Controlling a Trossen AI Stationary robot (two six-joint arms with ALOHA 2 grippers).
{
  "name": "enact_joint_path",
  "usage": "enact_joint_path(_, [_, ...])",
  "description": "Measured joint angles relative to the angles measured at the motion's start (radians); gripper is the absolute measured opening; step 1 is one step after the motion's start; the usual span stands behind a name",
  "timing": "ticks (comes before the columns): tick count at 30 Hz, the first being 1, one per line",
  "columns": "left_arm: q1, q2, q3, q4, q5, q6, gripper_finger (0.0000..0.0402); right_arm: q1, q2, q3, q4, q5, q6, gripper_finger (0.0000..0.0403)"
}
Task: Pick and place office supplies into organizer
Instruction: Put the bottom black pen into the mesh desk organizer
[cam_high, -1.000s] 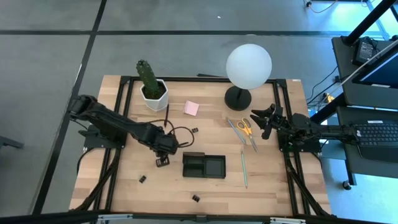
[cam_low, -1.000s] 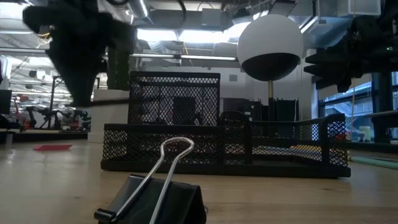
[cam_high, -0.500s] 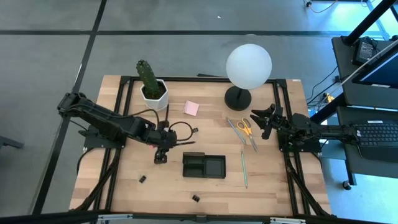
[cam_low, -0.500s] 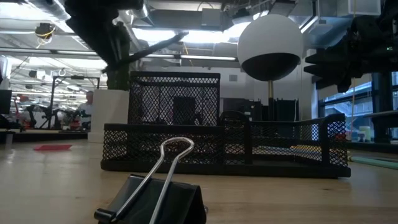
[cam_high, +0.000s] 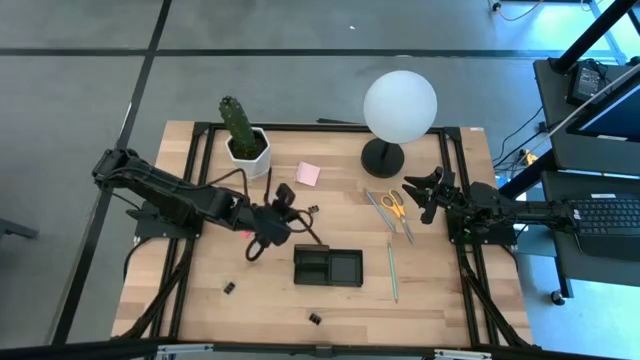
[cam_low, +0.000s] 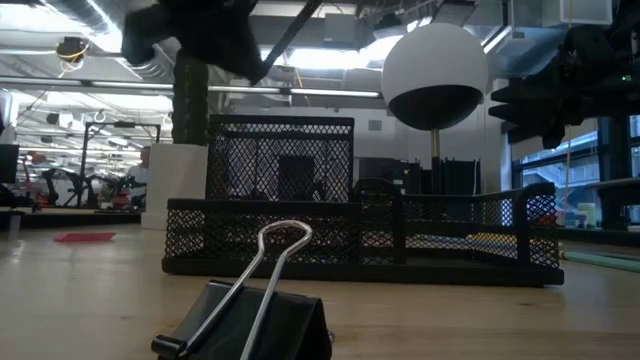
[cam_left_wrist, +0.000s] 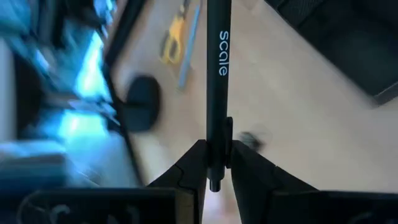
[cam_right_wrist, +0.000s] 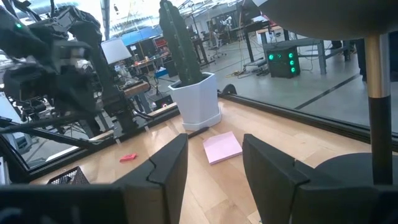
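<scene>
Left wrist view is showing the left gripper (cam_left_wrist: 214, 163) clenching a black pen (cam_left_wrist: 217, 81) lengthwise; overhead, the organizer (cam_high: 328, 267) is lying just lower right, the right gripper (cam_high: 428, 195) waiting parted.

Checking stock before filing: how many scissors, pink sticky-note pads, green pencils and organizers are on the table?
scissors: 1
pink sticky-note pad: 1
green pencil: 1
organizer: 1
Total: 4

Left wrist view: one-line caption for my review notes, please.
Left gripper clamps a black pen above the table, scissors and lamp base beyond.
</scene>
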Motion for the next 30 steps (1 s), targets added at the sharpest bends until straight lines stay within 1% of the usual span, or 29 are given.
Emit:
enact_joint_path(4, [0.0,0.0,0.0,0.1,-0.021,0.323,0.0058,0.0,0.0,0.0,0.0,0.0,0.0,0.0154])
enact_joint_path(9, [0.0,0.0,0.0,0.209,-0.031,0.595,0.0058,0.0,0.0,0.0,0.0,0.0,0.0,0.0154])
enact_joint_path(14, [0.0,0.0,0.0,0.237,-0.033,0.861,0.0058,0.0,0.0,0.0,0.0,0.0,-0.001,0.0154])
enact_joint_path(24, [0.0,0.001,0.0,0.262,-0.004,1.155,0.0059,0.0,0.0,0.0,0.0,0.001,0.002,0.0154])
enact_joint_path(30, [0.0,0.039,0.001,0.275,-0.004,1.329,0.0059,0.0,0.0,0.0,0.001,0.019,0.001,0.0154])
